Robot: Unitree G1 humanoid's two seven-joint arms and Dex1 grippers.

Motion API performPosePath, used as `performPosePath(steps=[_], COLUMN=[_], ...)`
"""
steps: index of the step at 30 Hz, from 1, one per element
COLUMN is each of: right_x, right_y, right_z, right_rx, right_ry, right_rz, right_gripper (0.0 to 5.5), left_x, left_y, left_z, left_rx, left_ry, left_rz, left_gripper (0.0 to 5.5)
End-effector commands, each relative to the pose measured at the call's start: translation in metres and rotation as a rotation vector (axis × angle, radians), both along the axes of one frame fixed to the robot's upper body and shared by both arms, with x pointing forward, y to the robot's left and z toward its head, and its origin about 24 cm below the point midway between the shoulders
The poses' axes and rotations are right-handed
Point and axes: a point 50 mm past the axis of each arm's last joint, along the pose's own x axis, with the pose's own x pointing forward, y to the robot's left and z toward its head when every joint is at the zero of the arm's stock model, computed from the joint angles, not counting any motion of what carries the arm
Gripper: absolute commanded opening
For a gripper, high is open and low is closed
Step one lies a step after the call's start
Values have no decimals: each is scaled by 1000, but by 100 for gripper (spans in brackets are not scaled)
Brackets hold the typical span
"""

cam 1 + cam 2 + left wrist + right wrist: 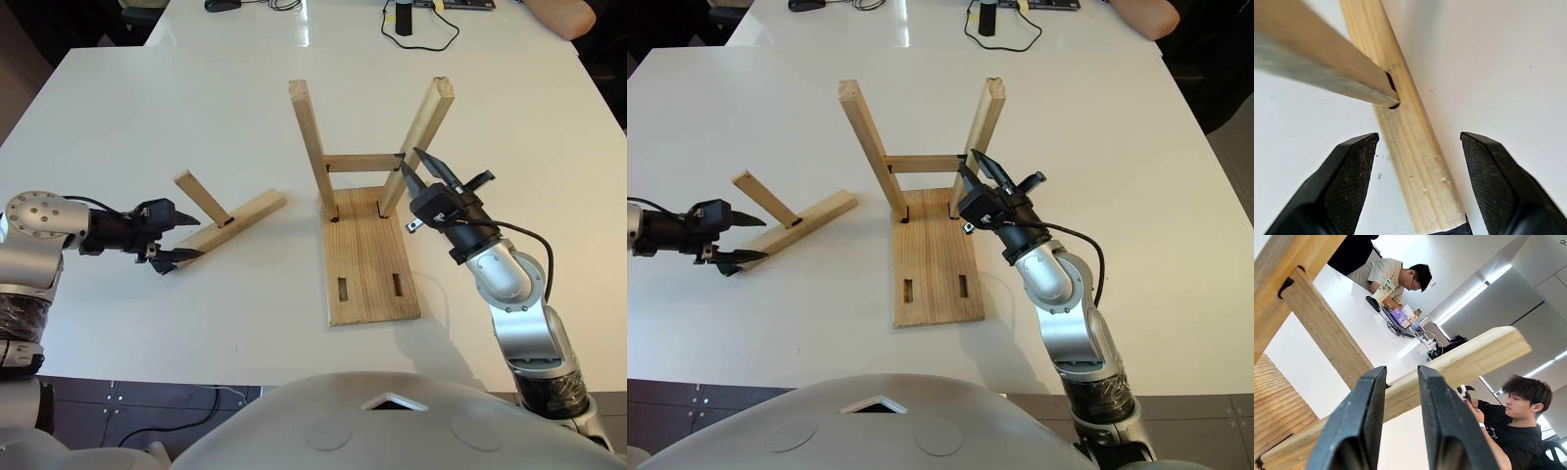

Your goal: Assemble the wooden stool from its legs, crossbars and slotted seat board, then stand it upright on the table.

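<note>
The slotted seat board (367, 269) lies flat mid-table. Two legs (313, 142) (423, 132) stand up from its far slots, joined by a crossbar (361, 163). The two near slots (343, 288) hold nothing. My right gripper (411, 162) sits against the right-hand leg near the crossbar joint. Its fingers (1364, 421) stand narrowly open, and the leg (1474, 357) passes behind them, not between. To the left, a loose leg (235, 223) lies on the table with a crossbar (201, 196) stuck in it. My left gripper (191, 240) is open astride its near end (1410, 161).
A black mouse (222, 5), a black device (402, 18) and cables lie at the table's far edge. A person's arm (558, 15) rests at the far right corner. White tabletop (147, 117) stretches around the wooden parts.
</note>
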Motion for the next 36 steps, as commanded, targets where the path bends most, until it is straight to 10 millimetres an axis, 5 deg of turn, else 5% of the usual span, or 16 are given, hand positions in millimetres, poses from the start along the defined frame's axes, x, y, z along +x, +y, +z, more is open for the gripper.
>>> performPosePath(steps=[1, 6, 20, 30, 36], right_x=[0, -1, 0, 4, 18], right_y=[1, 1, -1, -10, -66], right_z=[0, 0, 1, 20, 55], right_rx=[-14, -20, -31, 90, 240], right_ry=[-7, -6, -11, -29, -137], right_rz=[11, 14, 15, 10, -233], right_gripper=[114, 114, 114, 114, 114], left_x=[-1, 0, 15, 66, 78], left_y=[-5, -8, -6, -20, -60], left_z=[-17, -29, -32, 17, 67], left_rx=[17, 19, -13, -188, -386], left_ry=[22, 24, -67, -453, -684], left_rz=[15, 52, 158, 415, 457], left_gripper=[311, 311, 108, 108, 108])
